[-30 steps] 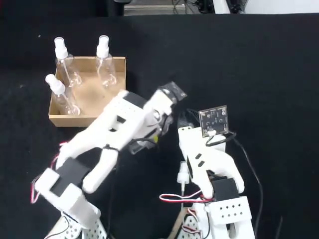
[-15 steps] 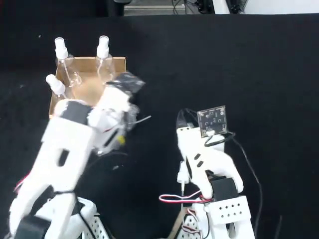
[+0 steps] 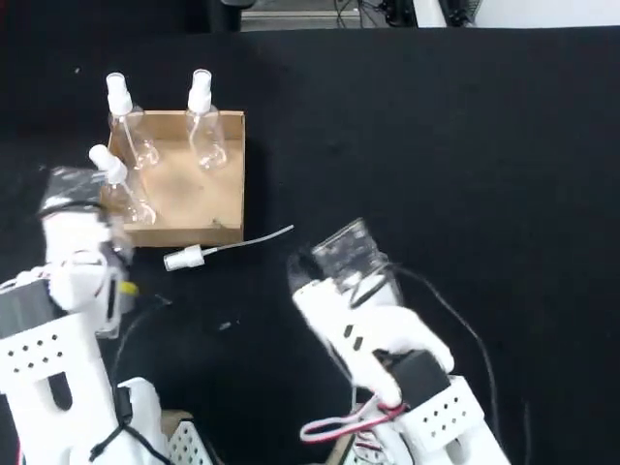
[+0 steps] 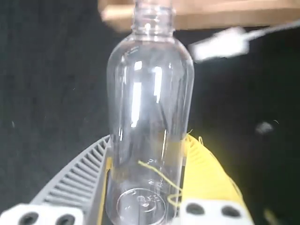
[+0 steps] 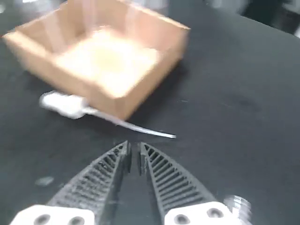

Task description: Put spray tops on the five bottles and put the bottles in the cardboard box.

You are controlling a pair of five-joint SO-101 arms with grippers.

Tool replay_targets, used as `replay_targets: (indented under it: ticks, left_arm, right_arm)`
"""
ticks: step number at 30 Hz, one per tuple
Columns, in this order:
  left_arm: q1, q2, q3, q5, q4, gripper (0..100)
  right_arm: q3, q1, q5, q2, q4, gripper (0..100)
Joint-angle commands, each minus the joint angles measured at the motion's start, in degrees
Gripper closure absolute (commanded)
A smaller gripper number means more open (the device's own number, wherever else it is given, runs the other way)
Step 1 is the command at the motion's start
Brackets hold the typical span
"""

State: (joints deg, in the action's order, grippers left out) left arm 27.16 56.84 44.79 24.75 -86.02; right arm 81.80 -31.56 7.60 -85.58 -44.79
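The cardboard box [image 3: 225,174] stands at the back left, and three clear bottles with white spray tops [image 3: 201,121] are upright in it. A loose spray top [image 3: 185,258] lies on the black table just in front of the box, its thin tube trailing to the right. My left gripper [image 3: 109,289] is at the left edge, in front of the box, shut on a clear bottle [image 4: 150,112] whose neck is bare. My right gripper [image 5: 133,152] hangs low in the middle, pointing toward the box [image 5: 112,61] and the loose spray top [image 5: 63,104], its fingers shut with nothing between them.
The table is covered in black cloth. My right arm [image 3: 373,334] with its cables takes up the front centre. A small white rounded thing [image 5: 236,205] lies beside my right gripper's base; I cannot tell what it is.
My left arm has swung from the centre to the left edge with the bottle, uncovering the loose spray top. My right arm has turned left toward the box.
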Motion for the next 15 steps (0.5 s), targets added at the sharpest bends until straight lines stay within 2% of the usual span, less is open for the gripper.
replay_targets:
  ticks: [1, 5, 10, 15]
  left_arm:
    - [10.5, 1.4, 6.5, -5.8, 9.8, 97]
    - [16.5, 1.4, 10.7, -12.6, 15.4, 97]
    - [18.9, 1.4, 14.6, -20.3, 20.4, 97]
    - [20.2, 1.4, 17.7, -21.5, 25.3, 97]
  right_arm:
    - [-6.6, -5.7, 1.2, 3.1, -2.5, 98.7]
    - [-10.4, -10.8, 2.5, 10.2, -2.2, 98.7]
    - [-15.2, -16.7, 4.0, 23.9, 2.9, 98.6]
    - [-17.3, -20.0, 3.9, 37.5, 12.1, 97.6]
